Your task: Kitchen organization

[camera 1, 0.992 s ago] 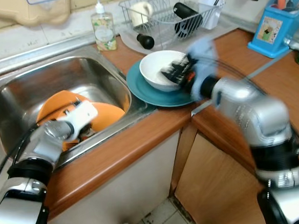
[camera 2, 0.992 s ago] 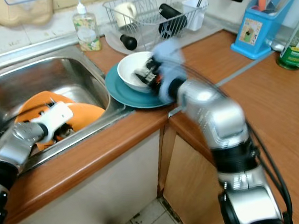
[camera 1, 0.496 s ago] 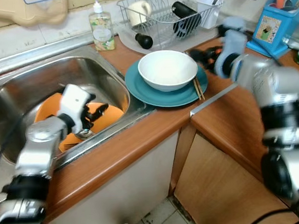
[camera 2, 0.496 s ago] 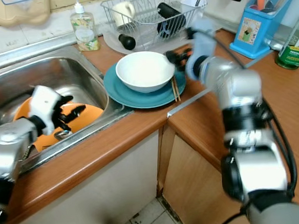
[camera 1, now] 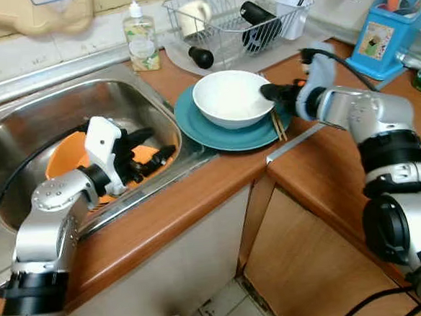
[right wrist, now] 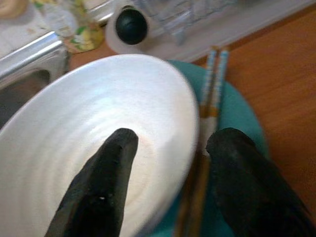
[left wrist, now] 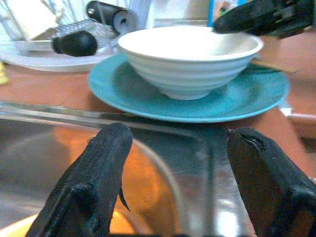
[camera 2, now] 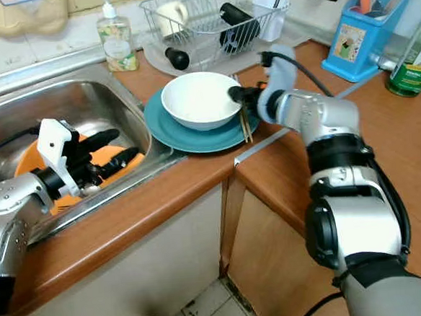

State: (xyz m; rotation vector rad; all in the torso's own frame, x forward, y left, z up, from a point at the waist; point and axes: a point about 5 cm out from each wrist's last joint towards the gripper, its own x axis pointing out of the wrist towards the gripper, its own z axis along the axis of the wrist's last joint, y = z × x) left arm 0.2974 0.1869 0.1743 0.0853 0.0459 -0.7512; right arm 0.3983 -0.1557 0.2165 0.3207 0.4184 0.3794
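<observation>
You are looking down on a brown wood-look tabletop (camera 1: 199, 195) that wraps around a corner, with a stainless steel sink (camera 1: 63, 114) set into it on your left and a pale tiled wall behind. Below the edge you see cream cabinet fronts and a tiled floor.

A teal plate (camera 1: 216, 132) sits on the tabletop just beside the sink's right rim, and a white bowl (camera 1: 232, 98) stands upright on it. A pair of chopsticks (camera 1: 277, 126) lies across the plate's right edge, touching the bowl's side. Orange dishes (camera 1: 62, 150) lie in the sink basin.

Behind the plate, a wire dish rack (camera 1: 237, 15) on a white tray holds a white mug, a black bottle and a white utensil cup; a second black-capped item lies at the tray's front. A soap dispenser (camera 1: 143, 36) with a floral label stands by the sink's back corner; its writing is too small to read. A blue holder (camera 1: 386, 33) with a pictured front stands far right, beside a green container.

Your left tool (camera 1: 149, 151) hangs over the sink's right part, fingers wide apart and holding nothing. Your right tool (camera 1: 267, 92) is at the bowl's right rim, fingers open astride the rim, one inside and one outside.
</observation>
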